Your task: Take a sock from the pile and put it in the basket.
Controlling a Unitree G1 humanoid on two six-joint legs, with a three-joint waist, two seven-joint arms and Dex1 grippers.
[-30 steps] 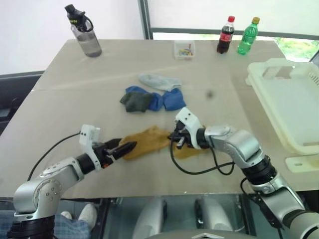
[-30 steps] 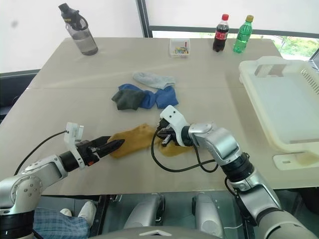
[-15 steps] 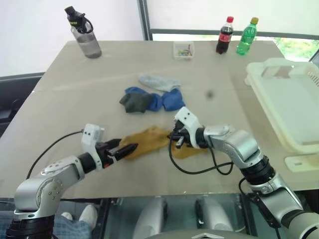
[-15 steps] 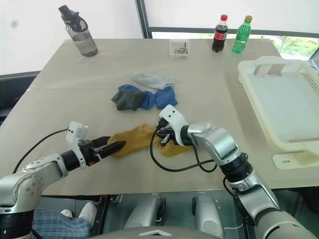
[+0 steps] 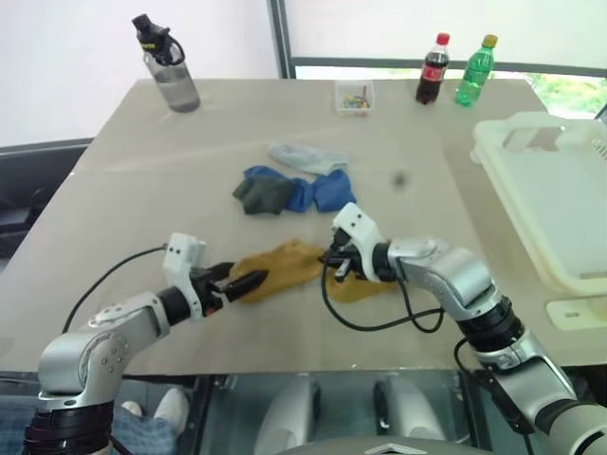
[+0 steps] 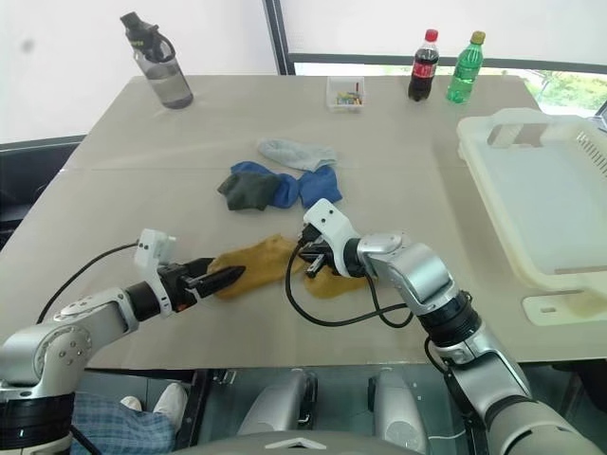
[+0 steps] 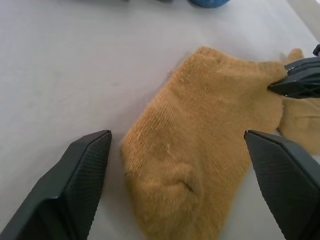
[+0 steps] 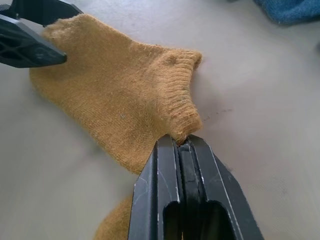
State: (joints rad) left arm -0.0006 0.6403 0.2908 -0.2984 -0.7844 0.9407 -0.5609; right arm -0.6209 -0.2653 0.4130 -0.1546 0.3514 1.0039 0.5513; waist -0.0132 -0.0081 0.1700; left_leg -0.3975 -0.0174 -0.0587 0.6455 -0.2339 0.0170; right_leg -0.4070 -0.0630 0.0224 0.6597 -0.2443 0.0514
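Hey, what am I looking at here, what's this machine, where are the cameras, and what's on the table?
It's a humanoid robot with two arms ending in black two-finger grippers. Two pictures come from its head, two from its wrists. The right gripper is shut on a mustard sock; the left gripper stands open around the sock's other end. On the table lie the pile of socks, a water bottle, a small clear box, a cola bottle, a green bottle and the cream basket.

Bright daylight from the window behind my counter (image 5: 123,209) lights everything evenly; shadows are soft, and a dark smudge spots the lens.
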